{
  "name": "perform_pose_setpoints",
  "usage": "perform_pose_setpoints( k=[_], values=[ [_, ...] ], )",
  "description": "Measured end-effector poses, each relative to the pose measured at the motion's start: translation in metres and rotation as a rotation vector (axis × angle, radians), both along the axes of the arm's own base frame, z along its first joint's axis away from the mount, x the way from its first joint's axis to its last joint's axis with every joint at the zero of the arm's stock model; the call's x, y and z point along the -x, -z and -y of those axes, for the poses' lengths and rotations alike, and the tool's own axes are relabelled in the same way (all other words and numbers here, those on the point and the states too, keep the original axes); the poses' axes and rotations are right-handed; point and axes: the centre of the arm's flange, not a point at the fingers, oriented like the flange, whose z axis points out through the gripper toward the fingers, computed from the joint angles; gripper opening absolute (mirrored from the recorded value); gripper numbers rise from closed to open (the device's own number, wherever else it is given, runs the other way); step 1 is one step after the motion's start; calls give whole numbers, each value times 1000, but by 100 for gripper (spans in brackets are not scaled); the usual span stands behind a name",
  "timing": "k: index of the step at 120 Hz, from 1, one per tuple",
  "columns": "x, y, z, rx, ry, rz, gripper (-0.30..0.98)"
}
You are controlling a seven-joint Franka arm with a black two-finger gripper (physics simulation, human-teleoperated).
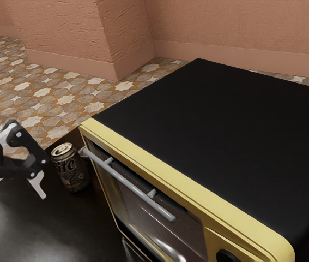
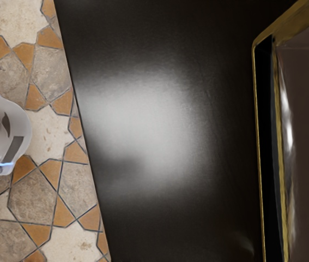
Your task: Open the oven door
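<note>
Reaching the bar means travelling towards the exterior view's right: the slim grey cylindrical metal handle (image 1: 129,185) lies on that side of our black two-finger gripper (image 1: 24,176), well apart from it, on the front of the black-topped oven with a pale yellow frame (image 1: 214,120). Its long axis runs along the oven's upper front edge, across our approach rather than in line with it. Our fingers look spread, with nothing between them, judging by the one we see swung out from the palm. The dark glossy glass door (image 1: 149,222) appears closed or nearly so. We judge that the hand should come up to the bar with one finger on each side, keeping clear of the dark printed drink can (image 1: 73,170) near the handle's far end, then draw back from the oven.
</note>
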Motion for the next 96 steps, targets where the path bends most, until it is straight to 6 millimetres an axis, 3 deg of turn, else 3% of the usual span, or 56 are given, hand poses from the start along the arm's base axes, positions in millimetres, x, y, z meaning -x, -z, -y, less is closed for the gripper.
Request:
perform_pose_setpoints(
  k=[18,32,62,96],
  values=[
    [-29,18,13,38,-128,43,69],
    [-28,40,20,52,-184,71,69],
    [-39,40,22,61,-252,150,69],
    [-69,59,22,64,-291,145,69]
  ],
)
